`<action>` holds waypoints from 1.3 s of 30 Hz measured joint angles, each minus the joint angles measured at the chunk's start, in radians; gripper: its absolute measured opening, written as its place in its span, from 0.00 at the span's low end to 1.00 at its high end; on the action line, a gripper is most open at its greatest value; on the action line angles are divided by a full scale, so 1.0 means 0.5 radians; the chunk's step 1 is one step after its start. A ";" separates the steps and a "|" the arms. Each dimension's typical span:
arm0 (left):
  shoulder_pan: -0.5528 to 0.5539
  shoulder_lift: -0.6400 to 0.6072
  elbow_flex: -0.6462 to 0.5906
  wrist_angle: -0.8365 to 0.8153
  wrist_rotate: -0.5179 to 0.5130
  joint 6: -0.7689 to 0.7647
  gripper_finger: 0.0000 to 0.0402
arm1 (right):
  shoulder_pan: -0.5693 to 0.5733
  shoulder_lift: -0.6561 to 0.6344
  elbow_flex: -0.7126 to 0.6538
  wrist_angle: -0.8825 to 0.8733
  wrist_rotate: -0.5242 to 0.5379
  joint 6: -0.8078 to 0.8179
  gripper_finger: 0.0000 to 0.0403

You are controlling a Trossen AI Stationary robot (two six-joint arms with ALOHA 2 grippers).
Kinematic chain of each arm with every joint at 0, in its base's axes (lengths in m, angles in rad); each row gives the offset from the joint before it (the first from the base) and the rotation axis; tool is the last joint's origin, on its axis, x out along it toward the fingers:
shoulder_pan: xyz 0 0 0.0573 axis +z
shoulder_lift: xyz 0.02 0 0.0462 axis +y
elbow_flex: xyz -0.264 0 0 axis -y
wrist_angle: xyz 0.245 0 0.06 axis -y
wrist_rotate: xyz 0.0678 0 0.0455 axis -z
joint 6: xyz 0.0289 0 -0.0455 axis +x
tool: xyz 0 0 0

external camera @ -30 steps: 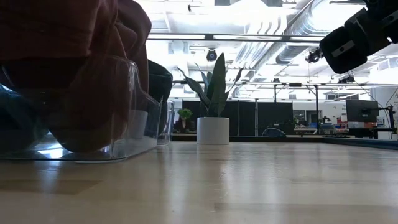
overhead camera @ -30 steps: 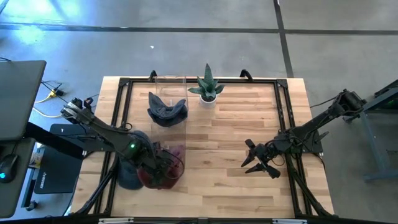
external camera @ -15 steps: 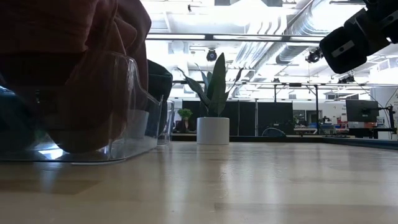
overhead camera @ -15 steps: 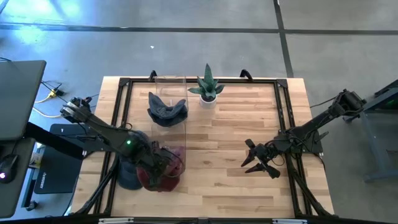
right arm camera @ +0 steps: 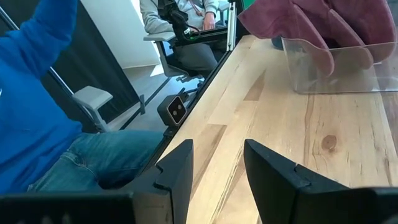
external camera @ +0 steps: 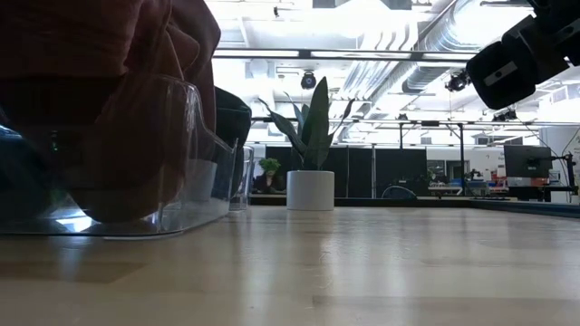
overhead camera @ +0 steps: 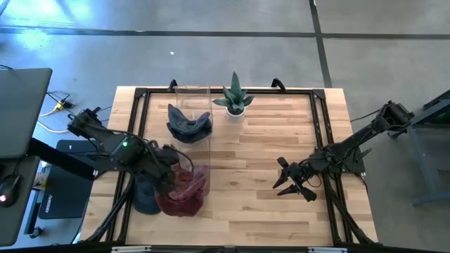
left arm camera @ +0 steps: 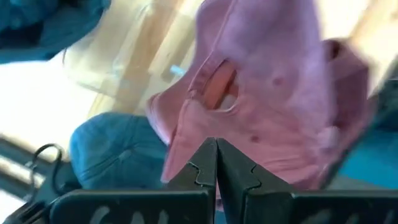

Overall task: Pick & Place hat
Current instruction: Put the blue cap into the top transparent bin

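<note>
Because the maroon hat [overhead camera: 184, 191] lies slumped in the near end of the clear bin [overhead camera: 190, 140], partly draped over its rim, the drop looks made and this reads as the release-and-retreat stage. Left gripper [overhead camera: 167, 167] sits just beside the hat, on the side away from the potted plant [overhead camera: 235, 100]; in its wrist view the two fingers are pressed together with only air between them, the maroon hat [left arm camera: 261, 99] hanging just beyond the tips. So: closed, holding nothing. Judgement: closed jaws are less likely to snag fabric on the way out.

A dark blue hat [overhead camera: 188, 123] sits further along the bin, nearer the plant, crown sagging. Another blue hat [overhead camera: 145, 198] lies outside the bin, touching the maroon one on the side away from the plant; probably awaiting its own pick.

Right gripper [overhead camera: 287, 181] waits well apart from the bin, well above bare table [overhead camera: 267, 147], fingers parted and empty. A seated person [right arm camera: 56, 124] shows beyond the table edge in its wrist view.

Risk, as judged: the draped hat could slide off the rim.
</note>
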 joint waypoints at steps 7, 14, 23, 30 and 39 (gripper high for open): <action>0.024 -0.056 -0.431 -0.011 0.082 -0.070 0.00 | 0.000 0.000 0.000 0.000 -0.023 0.005 0.34; 0.239 -0.279 -0.872 -0.017 0.080 -0.131 0.00 | 0.000 0.000 0.000 0.001 0.001 -0.001 0.34; 0.462 -0.646 -1.015 -0.014 -0.046 -0.438 0.06 | 0.000 0.000 0.000 0.001 0.048 -0.001 0.34; 0.484 -0.752 -1.379 -0.013 0.002 -0.634 0.34 | 0.000 0.000 0.000 0.001 0.023 -0.002 0.34; 0.471 -0.649 -1.728 0.160 0.291 -0.583 0.56 | 0.000 0.000 0.000 0.002 0.022 -0.010 0.34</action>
